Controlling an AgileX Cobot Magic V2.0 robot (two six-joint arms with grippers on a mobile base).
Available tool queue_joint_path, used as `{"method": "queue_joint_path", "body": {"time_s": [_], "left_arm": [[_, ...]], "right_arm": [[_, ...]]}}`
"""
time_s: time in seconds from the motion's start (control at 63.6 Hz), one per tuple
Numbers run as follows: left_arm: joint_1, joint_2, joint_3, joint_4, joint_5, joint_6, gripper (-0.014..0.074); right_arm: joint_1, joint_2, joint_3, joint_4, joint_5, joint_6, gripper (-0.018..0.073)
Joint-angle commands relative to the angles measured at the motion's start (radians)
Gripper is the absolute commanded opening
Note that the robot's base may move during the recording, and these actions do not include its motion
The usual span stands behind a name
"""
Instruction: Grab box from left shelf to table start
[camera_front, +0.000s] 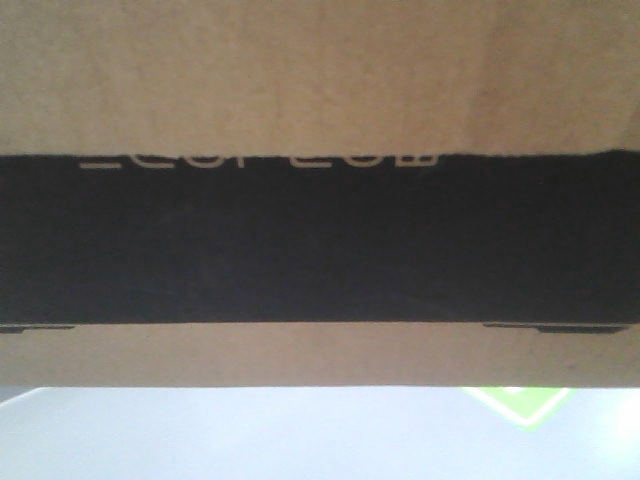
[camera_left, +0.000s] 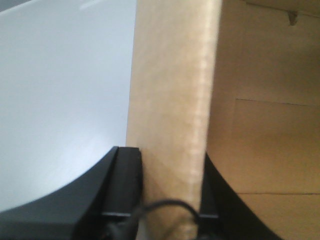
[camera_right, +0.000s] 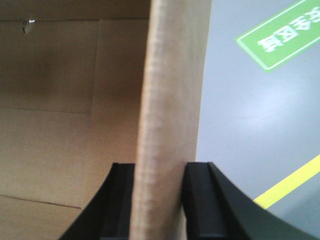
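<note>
The brown cardboard box (camera_front: 320, 80) fills the front view, close to the camera, its black panel with white lettering across the middle. My left gripper (camera_left: 169, 155) is shut on the box's upright left wall (camera_left: 170, 75), one black finger (camera_left: 125, 180) outside and one inside. My right gripper (camera_right: 160, 167) is shut on the box's right wall (camera_right: 170, 75), with a finger (camera_right: 197, 200) on the outer side. The box's open inside shows in both wrist views. The left shelf is out of view. A pale smooth surface (camera_left: 60, 100) lies left of the box; I cannot tell if it is the table.
Grey floor (camera_right: 250, 125) lies beside the box on the right, with a green sign marking (camera_right: 280, 35) and a yellow line (camera_right: 290, 185). The green marking also shows under the box's lower edge in the front view (camera_front: 515, 405).
</note>
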Motion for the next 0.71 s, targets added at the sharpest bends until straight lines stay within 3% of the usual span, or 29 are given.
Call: {"method": "queue_joint_path", "body": {"time_s": [0.0,0.692], "left_arm": [[-0.006,-0.008,-0.039,-0.049,-0.107,-0.026,-0.0015],[-0.006,-0.008,-0.037,-0.049,-0.113,-0.026,-0.0015]], "right_arm": [[-0.006,0.001,-0.027,-0.036,-0.098,-0.010,0.0057],[-0.006,0.001,-0.027,-0.036,-0.099,-0.010,0.0057]]}}
